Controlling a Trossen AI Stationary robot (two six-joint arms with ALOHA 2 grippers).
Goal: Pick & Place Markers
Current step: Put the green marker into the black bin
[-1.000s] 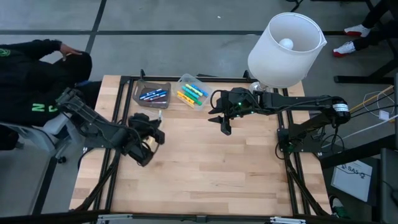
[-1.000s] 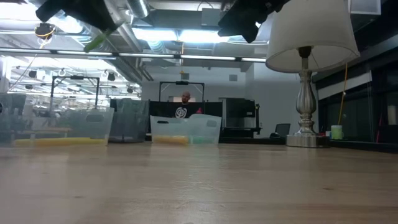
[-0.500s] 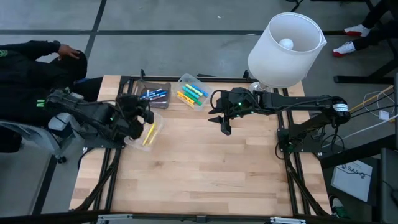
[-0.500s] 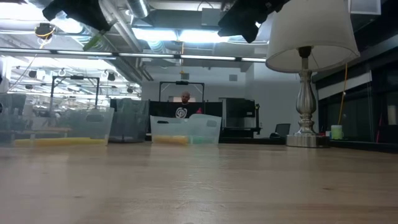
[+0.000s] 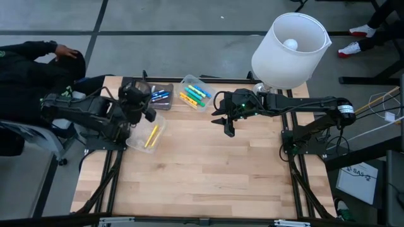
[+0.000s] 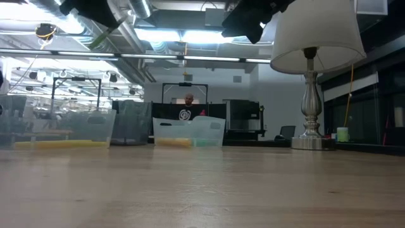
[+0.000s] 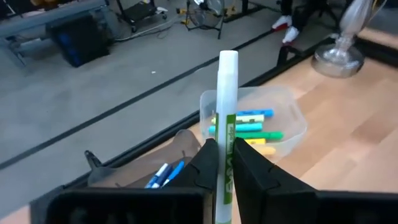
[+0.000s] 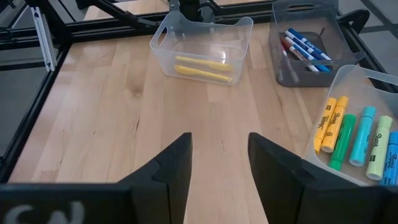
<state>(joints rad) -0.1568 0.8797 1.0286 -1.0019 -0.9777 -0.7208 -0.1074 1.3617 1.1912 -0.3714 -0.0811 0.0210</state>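
Observation:
My left gripper [image 5: 137, 106] hovers above the table's far left, shut on a marker [image 7: 227, 106] with a green label and a white end. In the low view the marker [image 6: 101, 42] slants down from the gripper. Below and beyond it stand three containers. A clear one [image 5: 148, 133] holds yellow markers, a dark one [image 5: 156, 96] holds blue markers, and a clear one [image 5: 194, 93] holds markers of mixed colours. My right gripper [image 5: 228, 126] hangs open over the table's far middle with nothing between its fingers [image 8: 168, 174]. My left gripper pinches the marker's green-labelled part [image 7: 226, 163] between its two fingers [image 7: 208, 168]. The marker lies along the fingers, and its white end [image 7: 228, 68] sticks out past their tips. It is lifted clear of the table and the containers.
A lamp with a white shade [image 5: 289, 50] stands at the table's far right corner, its base [image 6: 311, 142] on the wood. A person in dark clothes [image 5: 31, 75] sits beyond the table's left edge. Bare wood [image 5: 208, 176] fills the near half.
My left gripper has risen and gone toward the table's far edge, from over the left middle to above the containers. It has rolled about its own axis and stays shut on the marker. The container of yellow markers, covered by the arm before, now shows.

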